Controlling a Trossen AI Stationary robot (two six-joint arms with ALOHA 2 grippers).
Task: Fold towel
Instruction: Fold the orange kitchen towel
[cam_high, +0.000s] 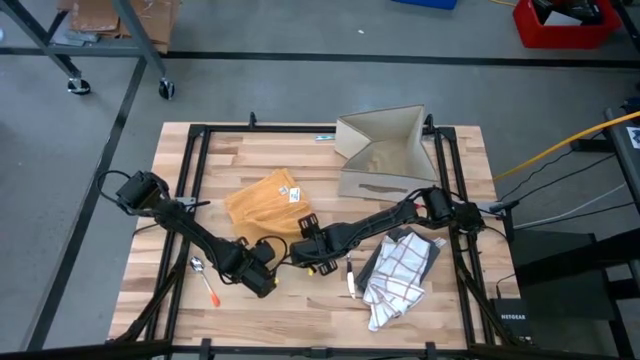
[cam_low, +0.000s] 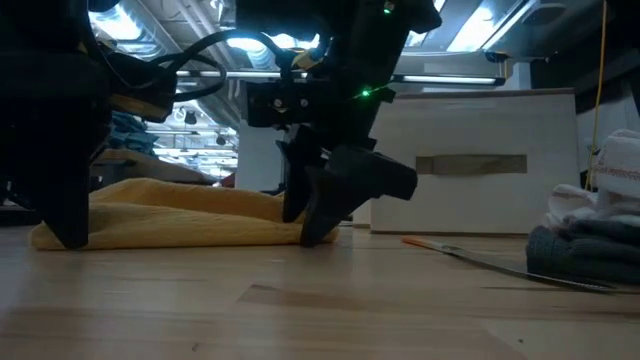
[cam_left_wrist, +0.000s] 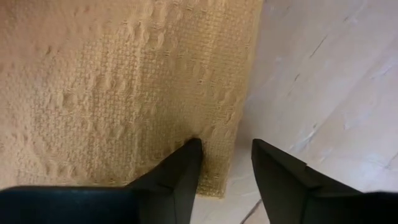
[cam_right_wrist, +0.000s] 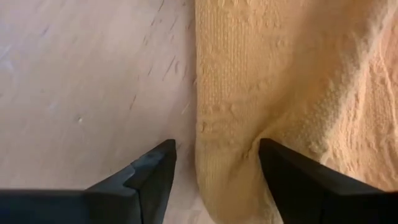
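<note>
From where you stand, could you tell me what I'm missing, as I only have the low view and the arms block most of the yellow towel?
Observer: In the left wrist view, the left gripper is open and straddles the yellow towel at its edge, one finger on the cloth, the other over bare wood.
Operator: Thank you. And the right one?
Observer: The right gripper is open too, with a raised fold of the towel's edge between its fingers.
Operator: Is anything else lying close by?
Observer: From above, a checked cloth lies crumpled near the right arm, and an orange-handled spoon lies by the left arm.
</note>
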